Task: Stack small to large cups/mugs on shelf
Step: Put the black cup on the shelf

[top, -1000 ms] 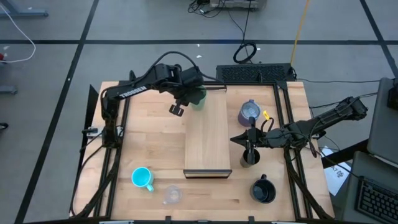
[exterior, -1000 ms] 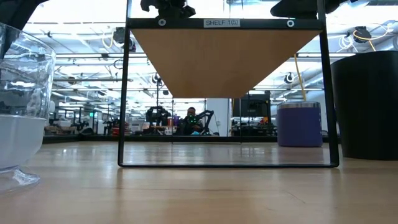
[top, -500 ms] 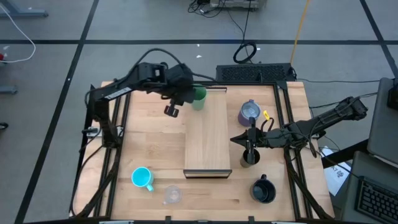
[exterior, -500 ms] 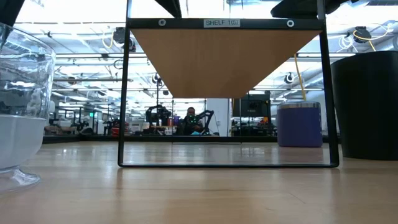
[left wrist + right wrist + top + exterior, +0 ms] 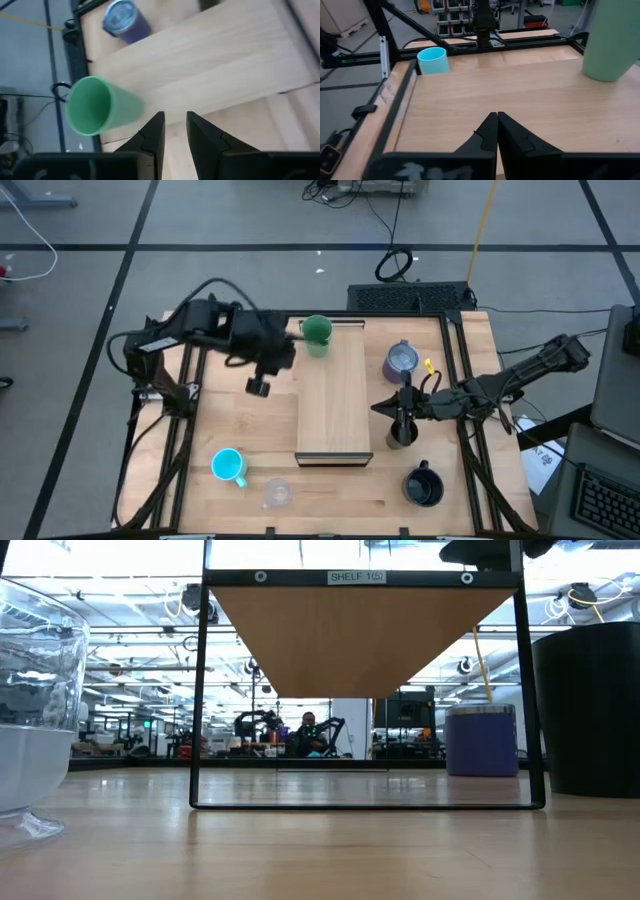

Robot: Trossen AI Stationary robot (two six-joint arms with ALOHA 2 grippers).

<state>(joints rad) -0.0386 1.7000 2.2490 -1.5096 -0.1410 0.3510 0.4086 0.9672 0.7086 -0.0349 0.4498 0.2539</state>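
The green cup [image 5: 317,332] stands upright on its base at the far end of the shelf [image 5: 334,405]; it also shows in the left wrist view [image 5: 95,106]. My left gripper [image 5: 260,383] is open by a narrow gap and empty, left of the shelf, away from the cup. My right gripper [image 5: 380,404] is shut and empty at the shelf's right edge, above the slim black tumbler [image 5: 400,433]. On the table stand the lavender-grey mug [image 5: 401,360], wide black mug [image 5: 423,485], cyan mug [image 5: 229,466] and clear glass [image 5: 277,493].
The shelf stands on a thin dark frame [image 5: 197,690], with free room beneath it. Dark rails [image 5: 463,380] run along the table's left and right sides. The glass [image 5: 35,710] and the black mug [image 5: 590,710] stand near the table's front edge.
My left gripper has drawn away from the green cup, toward the table's left edge and a little nearer. The cup stays upright at the shelf's far end.
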